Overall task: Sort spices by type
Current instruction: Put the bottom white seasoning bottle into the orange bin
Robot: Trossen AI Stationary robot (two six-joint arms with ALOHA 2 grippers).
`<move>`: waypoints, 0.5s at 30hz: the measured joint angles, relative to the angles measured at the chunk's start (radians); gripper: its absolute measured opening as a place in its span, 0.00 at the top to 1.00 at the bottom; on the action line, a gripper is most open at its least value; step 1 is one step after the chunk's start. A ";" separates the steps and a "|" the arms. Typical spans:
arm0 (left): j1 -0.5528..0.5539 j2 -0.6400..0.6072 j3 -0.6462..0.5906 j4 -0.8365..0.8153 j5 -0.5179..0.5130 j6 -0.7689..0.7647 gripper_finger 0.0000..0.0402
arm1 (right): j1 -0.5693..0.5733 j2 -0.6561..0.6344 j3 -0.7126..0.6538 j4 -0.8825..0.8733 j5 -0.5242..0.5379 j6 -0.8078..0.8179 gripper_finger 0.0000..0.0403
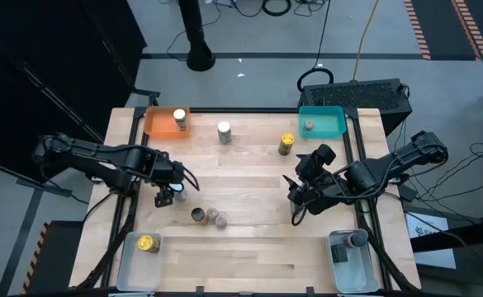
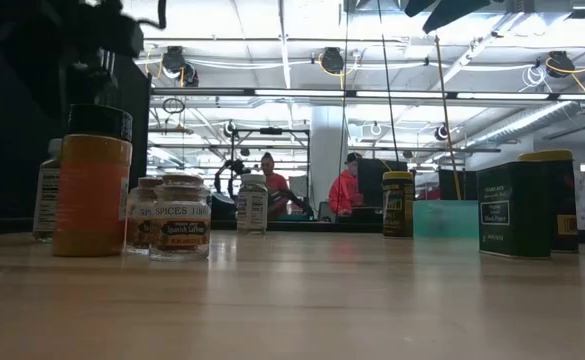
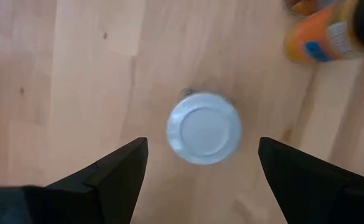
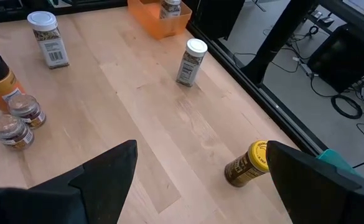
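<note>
Left end effector (image 3: 200, 168) hangs wide open over a white-lidded jar (image 3: 204, 128), clear wood on both sides

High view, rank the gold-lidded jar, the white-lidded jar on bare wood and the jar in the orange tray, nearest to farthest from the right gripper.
From the right gripper:
1. Gold-lidded dark jar, right of centre.
2. White-lidded pale jar, back centre.
3. White-topped jar in the orange plastic tray, back left corner.
</note>
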State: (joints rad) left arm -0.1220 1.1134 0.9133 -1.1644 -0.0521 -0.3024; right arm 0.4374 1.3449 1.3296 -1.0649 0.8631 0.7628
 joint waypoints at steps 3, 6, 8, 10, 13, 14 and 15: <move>0.023 0.001 -0.030 0.038 0.000 0.025 0.22 | 0.000 0.000 0.000 0.000 0.000 0.000 0.16; 0.034 0.001 -0.047 0.061 0.004 0.036 0.22 | 0.000 0.000 0.000 0.000 0.000 0.001 0.16; 0.038 0.003 -0.058 0.094 0.017 0.050 0.22 | 0.000 0.000 0.000 0.000 0.000 0.001 0.16; 0.040 0.013 -0.069 0.101 0.029 0.050 0.22 | 0.000 0.000 0.000 0.000 0.000 0.002 0.16; 0.040 0.027 -0.091 0.113 0.031 0.051 0.22 | 0.000 0.000 0.000 0.000 0.000 0.002 0.16; 0.040 0.031 -0.101 0.117 0.031 0.054 0.22 | 0.000 0.000 0.000 0.000 0.000 0.002 0.16; 0.040 0.034 -0.112 0.125 0.031 0.058 0.22 | 0.000 0.000 0.000 0.000 0.000 0.002 0.16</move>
State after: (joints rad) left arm -0.0822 1.1474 0.8018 -1.0396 -0.0216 -0.2441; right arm 0.4374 1.3449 1.3296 -1.0649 0.8631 0.7650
